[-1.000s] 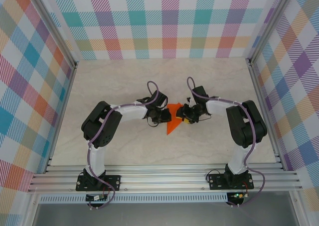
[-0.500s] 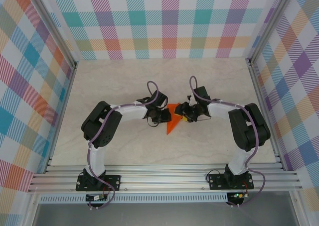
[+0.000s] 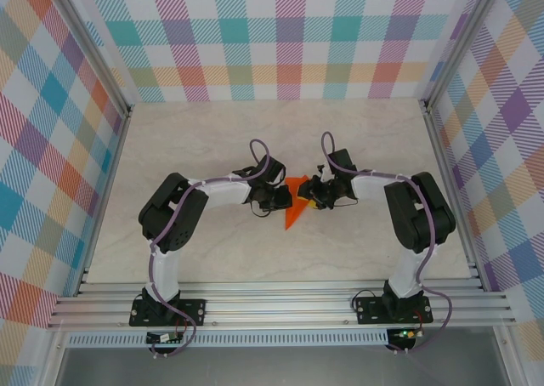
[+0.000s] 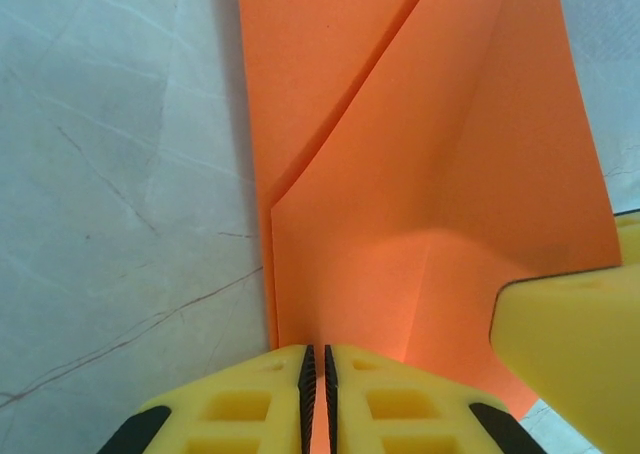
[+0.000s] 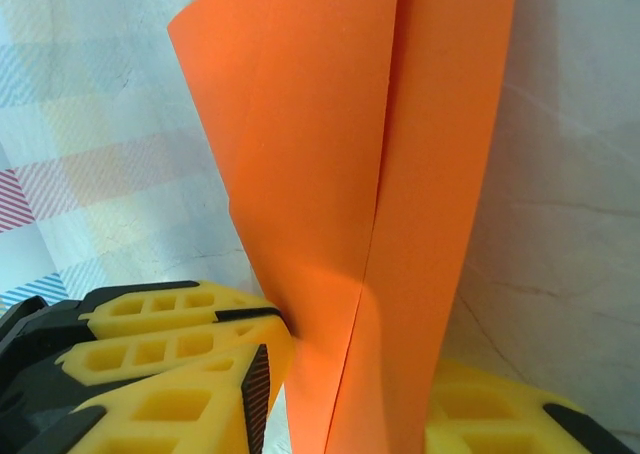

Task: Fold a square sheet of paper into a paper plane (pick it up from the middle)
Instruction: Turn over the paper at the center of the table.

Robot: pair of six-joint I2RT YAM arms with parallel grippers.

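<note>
Yellow claws [image 4: 316,366] [image 5: 350,384], black arms [image 3: 174,212], purple cables [image 3: 265,155]

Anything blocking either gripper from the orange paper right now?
Nothing visible. The left gripper is shut directly on the edge of the orange paper. The right gripper has its jaws apart, one on each side of the paper's raised flap, with nothing else between them.
</note>
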